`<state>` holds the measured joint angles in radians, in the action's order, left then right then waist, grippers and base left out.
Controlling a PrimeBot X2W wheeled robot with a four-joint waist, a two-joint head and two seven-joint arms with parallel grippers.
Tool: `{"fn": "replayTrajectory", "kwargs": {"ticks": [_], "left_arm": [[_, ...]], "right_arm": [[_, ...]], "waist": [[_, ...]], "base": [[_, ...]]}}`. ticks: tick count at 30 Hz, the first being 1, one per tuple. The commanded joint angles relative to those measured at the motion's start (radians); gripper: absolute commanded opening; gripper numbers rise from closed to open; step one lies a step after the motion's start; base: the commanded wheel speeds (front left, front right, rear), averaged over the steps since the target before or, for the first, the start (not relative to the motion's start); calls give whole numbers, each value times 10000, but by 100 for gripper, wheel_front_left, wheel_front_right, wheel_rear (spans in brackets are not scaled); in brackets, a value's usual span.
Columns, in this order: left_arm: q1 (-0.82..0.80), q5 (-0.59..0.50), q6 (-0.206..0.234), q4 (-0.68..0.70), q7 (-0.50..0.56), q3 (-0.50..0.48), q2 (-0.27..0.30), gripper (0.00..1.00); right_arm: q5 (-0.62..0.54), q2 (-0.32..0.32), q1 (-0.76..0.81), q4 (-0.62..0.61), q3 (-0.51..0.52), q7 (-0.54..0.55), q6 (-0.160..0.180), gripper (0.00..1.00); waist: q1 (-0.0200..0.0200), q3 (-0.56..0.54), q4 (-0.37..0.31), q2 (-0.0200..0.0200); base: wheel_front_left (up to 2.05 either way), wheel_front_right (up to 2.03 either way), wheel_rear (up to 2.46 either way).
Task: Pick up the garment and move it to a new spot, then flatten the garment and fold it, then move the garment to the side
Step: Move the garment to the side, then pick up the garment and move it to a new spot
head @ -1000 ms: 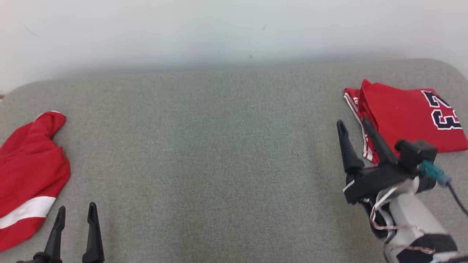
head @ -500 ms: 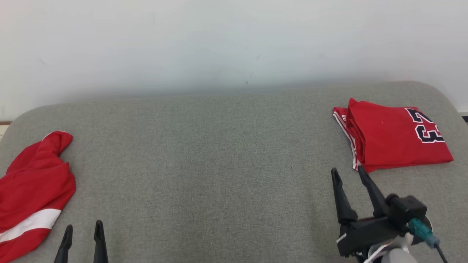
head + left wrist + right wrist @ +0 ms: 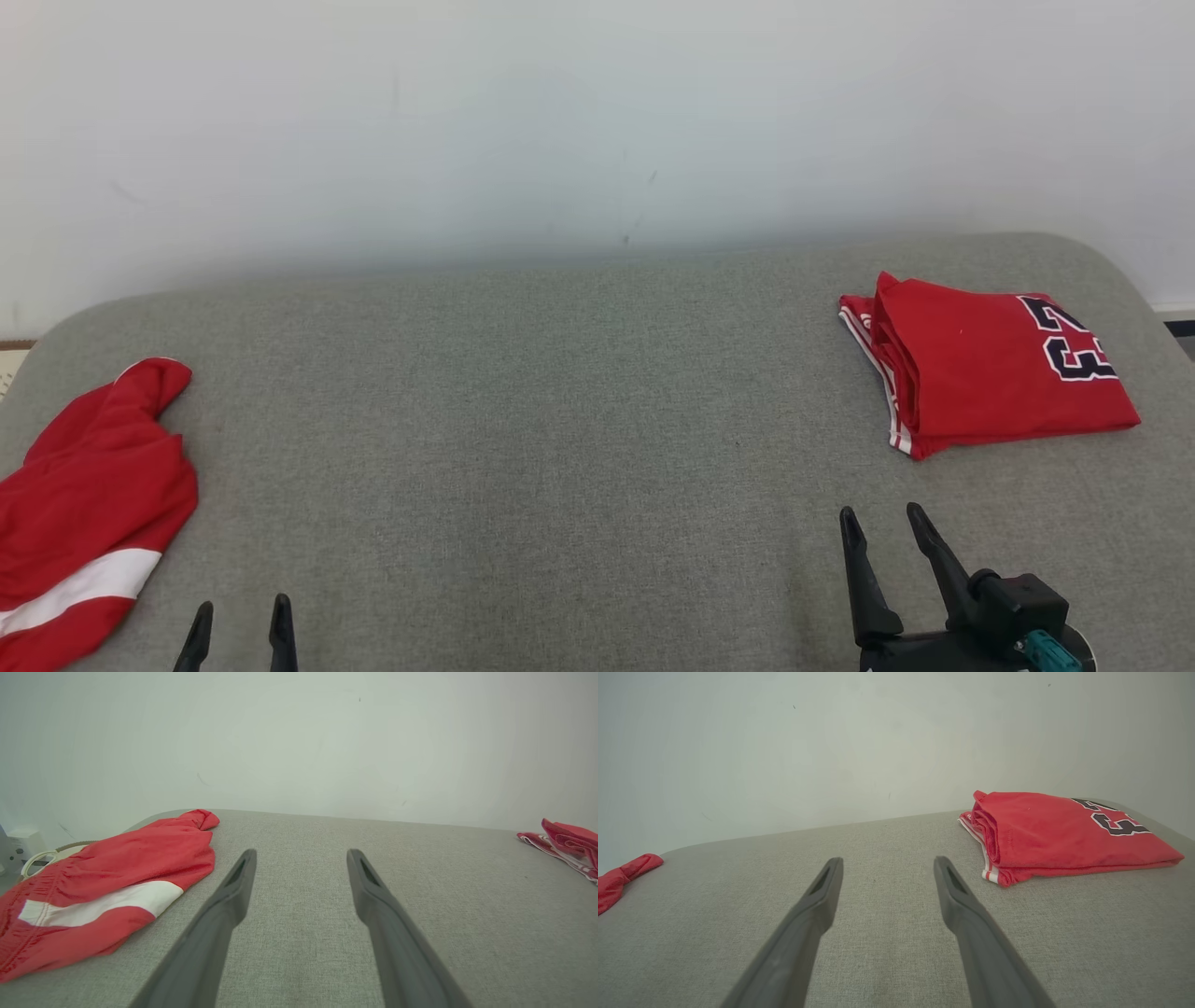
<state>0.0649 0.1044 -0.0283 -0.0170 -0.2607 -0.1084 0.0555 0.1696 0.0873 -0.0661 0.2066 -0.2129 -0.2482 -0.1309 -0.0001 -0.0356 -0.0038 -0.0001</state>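
The left tool (image 3: 241, 605) and right tool (image 3: 879, 510) stand released over the near counter (image 3: 560, 420), the folded red jersey (image 3: 980, 383) lying far right.

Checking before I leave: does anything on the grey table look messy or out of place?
The red garment with a white stripe lies crumpled at the left edge of the table, unlike the neatly folded red jersey on the right. Nothing looks spilled or damaged.

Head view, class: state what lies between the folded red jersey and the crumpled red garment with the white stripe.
Nothing: the grey surface between the folded jersey and the crumpled garment is bare, as the head view shows.
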Motion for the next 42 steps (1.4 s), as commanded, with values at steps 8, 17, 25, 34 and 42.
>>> {"fn": "replayTrajectory", "kwargs": {"ticks": [8, 17, 25, 34, 42], "left_arm": [[222, -307, 113, -227, -26, 48, 107, 100], [249, -322, 204, -159, -26, 84, 116, 100], [263, -317, 298, -101, -26, 40, 127, 100], [243, -288, 394, -179, -26, 28, 149, 100], [258, -207, 555, -291, -26, -55, 161, 100]], "right_arm": [[-290, 59, -18, 80, 199, 197, 3, 100], [-383, 29, 40, -24, 255, 309, 3, 100], [-246, 64, 80, -47, 245, 329, 3, 100], [-151, 104, 113, 3, 258, 337, 3, 100], [-4, 120, 147, 118, 143, 320, 3, 100]], "waist": [[1, -68, -71, 1], [1, -43, -53, 1], [1, -7, -23, 1], [1, -36, 214, 1], [1, -75, 904, 1]], "base": [[0, 0, 0], [0, 0, 0], [0, 0, 0], [0, 0, 0], [0, 0, 0]]}}
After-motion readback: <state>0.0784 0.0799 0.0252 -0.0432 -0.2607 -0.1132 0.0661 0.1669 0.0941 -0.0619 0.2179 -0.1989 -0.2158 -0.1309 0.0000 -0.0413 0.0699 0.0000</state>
